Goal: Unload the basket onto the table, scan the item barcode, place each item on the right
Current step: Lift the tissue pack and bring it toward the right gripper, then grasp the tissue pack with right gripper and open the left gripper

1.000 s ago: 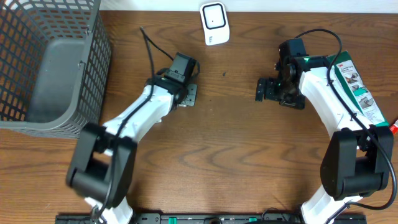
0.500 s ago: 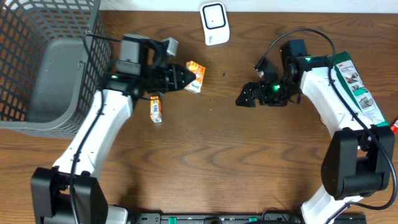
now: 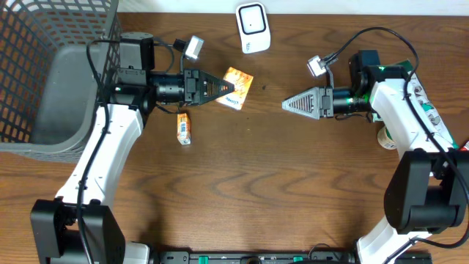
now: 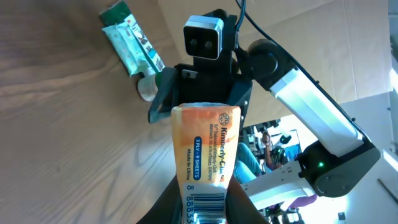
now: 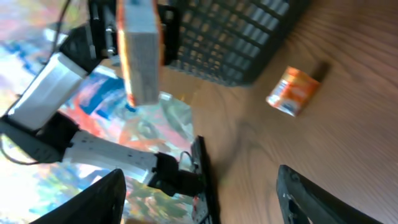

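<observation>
The item, an orange tissue pack (image 3: pixel 237 87), is held above the table with my left gripper (image 3: pixel 224 88) shut on its near end. In the left wrist view the pack (image 4: pixel 205 146) stands up between the fingers (image 4: pixel 169 204), and its barcode (image 4: pixel 206 206) faces that camera. My right gripper (image 3: pixel 290 105) points left at the pack from a short distance, open and holding nothing. From the right wrist the pack (image 5: pixel 140 53) appears edge-on at upper left, apart from the spread fingertips (image 5: pixel 96 199). A white scanner (image 3: pixel 251 28) sits at the table's far edge.
A second small orange pack (image 3: pixel 183 128) lies on the table below my left arm. A grey wire basket (image 3: pixel 58 73) fills the far left. A green package (image 3: pixel 423 103) and a white round thing (image 3: pixel 386 137) lie by my right arm.
My left gripper came up from the table with the orange pack and now holds it level, pointing right. My right gripper swung round to face left and its jaws narrowed somewhat.
</observation>
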{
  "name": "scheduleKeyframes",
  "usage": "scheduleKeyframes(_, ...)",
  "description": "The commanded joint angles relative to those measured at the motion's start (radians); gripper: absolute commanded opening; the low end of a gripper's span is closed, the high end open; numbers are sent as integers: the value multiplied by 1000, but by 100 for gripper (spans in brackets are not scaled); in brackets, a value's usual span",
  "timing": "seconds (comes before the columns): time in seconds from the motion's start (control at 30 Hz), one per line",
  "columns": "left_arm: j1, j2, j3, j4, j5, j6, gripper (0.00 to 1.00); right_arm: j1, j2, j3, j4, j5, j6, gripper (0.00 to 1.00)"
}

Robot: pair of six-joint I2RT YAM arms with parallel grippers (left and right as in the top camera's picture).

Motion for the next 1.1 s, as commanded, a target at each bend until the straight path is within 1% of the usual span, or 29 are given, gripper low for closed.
scheduleKeyframes(0.0, -19, -13, 17, 5, -37, -6, 14, 38, 5, 2, 17, -93, -39, 70)
scheduleKeyframes(0.07, -34, -13, 17, 8, -68, -6, 14, 53, 5, 2, 34, -93, -38, 69)
scheduleKeyframes(0.17, -51, -13, 17, 34, -70, -6, 14, 73, 5, 2, 71, -93, -19, 70)
scheduleKeyframes(0.27, -68, -13, 17, 67, -70, -11, 14, 86, 5, 3, 145, -93, 48, 70)
scheduleKeyframes(0.43, -78, -13, 17, 127, -71, -57, 14, 103, 5, 2, 303, -93, 215, 70)
scheduleKeyframes(0.7, -78, -13, 17, 143, -70, -66, 14, 144, 4, 2, 434, -94, 338, 69)
scheduleKeyframes(0.8, -78, -13, 17, 143, -70, -66, 14, 159, 0, 3, 454, -95, 366, 68)
scheduleKeyframes(1.07, -79, -13, 17, 143, -71, -66, 14, 161, -52, 3, 494, -94, 369, 68)
